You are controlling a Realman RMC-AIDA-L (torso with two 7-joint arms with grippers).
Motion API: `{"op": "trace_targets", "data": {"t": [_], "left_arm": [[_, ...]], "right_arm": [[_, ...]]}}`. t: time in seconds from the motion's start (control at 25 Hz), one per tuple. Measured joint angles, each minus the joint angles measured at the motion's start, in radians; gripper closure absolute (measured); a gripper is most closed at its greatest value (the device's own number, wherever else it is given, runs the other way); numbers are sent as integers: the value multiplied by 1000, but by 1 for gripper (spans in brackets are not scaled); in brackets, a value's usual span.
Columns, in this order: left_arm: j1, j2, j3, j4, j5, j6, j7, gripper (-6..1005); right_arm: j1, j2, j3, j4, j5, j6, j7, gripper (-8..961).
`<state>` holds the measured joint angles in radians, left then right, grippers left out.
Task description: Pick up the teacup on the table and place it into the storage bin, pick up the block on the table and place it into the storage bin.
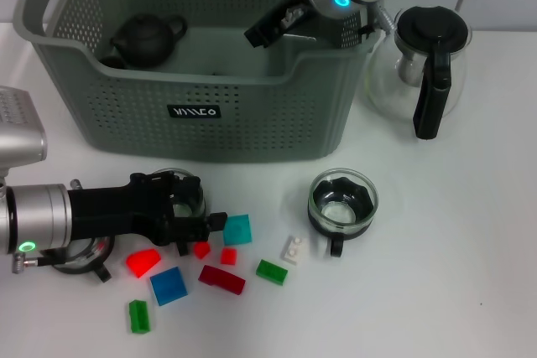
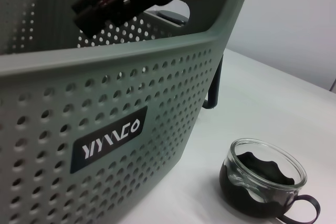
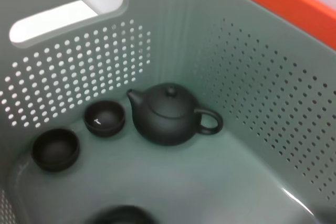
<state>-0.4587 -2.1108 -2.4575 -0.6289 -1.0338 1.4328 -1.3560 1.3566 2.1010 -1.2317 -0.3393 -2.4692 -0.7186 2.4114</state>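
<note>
The grey perforated storage bin (image 1: 201, 115) stands at the back of the table and fills the left wrist view (image 2: 105, 129). My right gripper (image 1: 270, 29) hangs over the bin's inside; it also shows in the left wrist view (image 2: 102, 4). The right wrist view shows a black teapot (image 3: 168, 115) and two small black teacups (image 3: 105, 118) (image 3: 55, 149) on the bin floor. A glass teacup in a black holder (image 1: 342, 204) (image 2: 262, 179) stands in front of the bin. My left gripper (image 1: 205, 225) lies low beside a teal block (image 1: 238, 230) and over another glass cup (image 1: 178, 189).
A glass teapot with a black handle (image 1: 424, 64) stands right of the bin. Several loose blocks lie in front: red (image 1: 143, 262), blue (image 1: 169, 285), dark red (image 1: 221, 278), green (image 1: 271, 271) (image 1: 138, 316) and white (image 1: 293, 249). A dark shape (image 3: 123, 216) sits at the edge of the right wrist view.
</note>
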Motion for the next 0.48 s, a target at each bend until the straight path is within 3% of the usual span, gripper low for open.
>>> {"op": "trace_targets", "data": {"t": [0.24, 0.44, 0.48], "left_arm": [[0, -1, -2, 0, 0, 0, 0, 162], [0, 1, -5, 0, 0, 0, 0, 162], [1, 2, -6, 0, 0, 0, 0, 162]], "right_arm": [[-5, -7, 7, -56, 0, -49, 10, 626], [-54, -26, 13, -274, -1, -207, 57, 383], [-72, -30, 15, -332, -1, -237, 69, 383]]}}
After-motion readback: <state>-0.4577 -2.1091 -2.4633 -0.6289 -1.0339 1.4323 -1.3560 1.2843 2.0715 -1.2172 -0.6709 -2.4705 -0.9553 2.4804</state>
